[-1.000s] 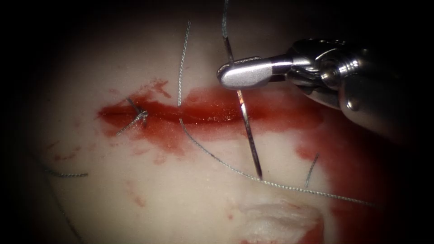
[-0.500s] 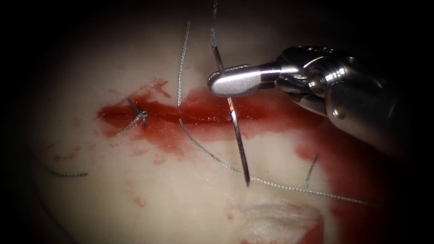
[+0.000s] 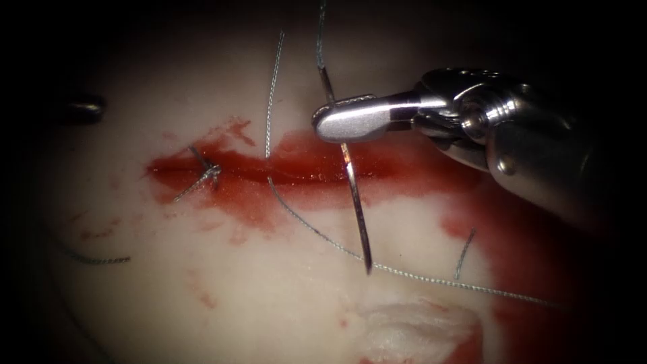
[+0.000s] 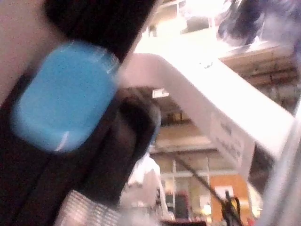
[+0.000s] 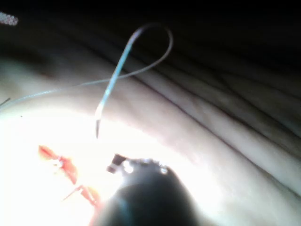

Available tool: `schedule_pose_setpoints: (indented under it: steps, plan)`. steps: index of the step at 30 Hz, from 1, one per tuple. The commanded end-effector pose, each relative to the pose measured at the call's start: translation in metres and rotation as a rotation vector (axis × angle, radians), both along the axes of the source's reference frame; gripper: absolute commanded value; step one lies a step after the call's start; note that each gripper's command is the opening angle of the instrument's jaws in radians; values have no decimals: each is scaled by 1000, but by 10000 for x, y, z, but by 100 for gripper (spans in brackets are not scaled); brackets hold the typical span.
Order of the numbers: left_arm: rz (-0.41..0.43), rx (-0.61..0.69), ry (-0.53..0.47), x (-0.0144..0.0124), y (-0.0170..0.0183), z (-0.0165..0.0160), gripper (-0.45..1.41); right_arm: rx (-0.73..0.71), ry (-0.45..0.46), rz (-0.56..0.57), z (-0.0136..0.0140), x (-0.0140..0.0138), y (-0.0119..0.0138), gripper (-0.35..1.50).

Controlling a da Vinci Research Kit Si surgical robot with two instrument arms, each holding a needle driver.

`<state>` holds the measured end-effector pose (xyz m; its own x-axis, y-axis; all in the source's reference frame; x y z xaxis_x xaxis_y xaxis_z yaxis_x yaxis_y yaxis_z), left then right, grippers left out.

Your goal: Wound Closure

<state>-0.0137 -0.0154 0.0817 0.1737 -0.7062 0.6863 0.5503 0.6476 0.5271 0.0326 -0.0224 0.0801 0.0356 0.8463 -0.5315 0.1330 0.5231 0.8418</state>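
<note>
Surroundings: a knotted stitch [image 3: 205,174] is seen at the left end of the cut [image 3: 269,168], and cut ends of thread [image 3: 101,259] lie at the lower left and lower right of the endoscope view; red fluid [image 3: 317,165] is pooled along the cut and spread toward the right of the frame.
In the way: the thread [image 3: 323,239] is laid across the tissue [image 3: 269,296] from the cut toward the lower right, passing just beside the needle's tip; a second strand rises toward the top of the frame.
Needle: the needle [image 3: 357,209] is held near its swaged end, above the tissue and not in it; its long axis runs from upper centre down across the cut, with the tip pointing toward the lower centre of the frame.
Right tool: the right tool [image 3: 337,121] is clenched on the needle.
Left tool: a dark tip of the left tool [image 3: 84,108] is glimpsed at the upper left edge; its grip cannot be told.
</note>
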Motion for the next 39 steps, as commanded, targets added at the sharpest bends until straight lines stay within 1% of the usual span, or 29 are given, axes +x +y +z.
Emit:
schedule_pose_setpoints:
  steps: [1,2,3,5,6,7,8,9,10,11,12,14,16,18,21,24,28,30,31,33,34,39]
  plan:
    - [4,11,-36,-13,4,1,81,-44,39,16,8,7,5,-35]
    - [-18,89,-96,-22,-7,12,72,-49,60,28,11,6,6,-35]
    - [-12,108,-120,-27,-14,21,71,-49,67,38,13,6,8,-35]
    - [61,86,-157,-38,-27,43,69,-114,70,62,17,5,12,-35]
    - [102,103,-193,-41,-33,55,67,-167,68,79,18,4,15,-35]
    - [154,115,-229,-45,-41,72,52,-250,66,101,21,3,18,-35]
    - [189,125,-250,-46,-46,85,26,-293,66,108,23,2,20,-35]
    - [199,131,-254,-48,-51,96,-25,-342,66,117,25,1,21,-35]
    - [183,107,-222,-49,-55,111,-25,-393,69,121,28,1,22,-35]
    - [173,95,-194,-50,-59,121,-30,-407,69,122,30,1,22,-35]
    - [169,82,-169,-51,-60,129,-45,-410,68,123,33,1,22,-35]
    - [152,66,-110,-53,-59,147,-45,-400,58,131,38,3,20,-35]
    - [156,66,-82,-56,-53,162,-45,-328,32,160,42,5,17,-35]
    - [184,25,-41,-59,-46,173,-45,-297,24,170,45,8,15,-35]
    - [233,-19,-3,-63,-34,190,-45,-211,45,203,45,12,14,-35]
    - [266,-12,39,-61,-25,203,-45,-167,57,220,44,15,15,-35]
    - [323,28,114,-49,-25,211,-45,-139,60,219,40,17,16,-35]
    - [348,57,174,-44,-23,213,-45,-129,60,220,37,18,16,-35]
    - [373,70,184,-43,-23,213,-45,-127,60,220,35,18,17,-35]
    - [388,102,214,-41,-22,214,-45,-117,60,220,33,17,18,-35]
    - [421,130,227,-41,-24,217,-45,-109,61,219,31,17,18,-35]
    - [415,136,246,-48,-22,219,-45,-100,62,219,29,16,19,-35]
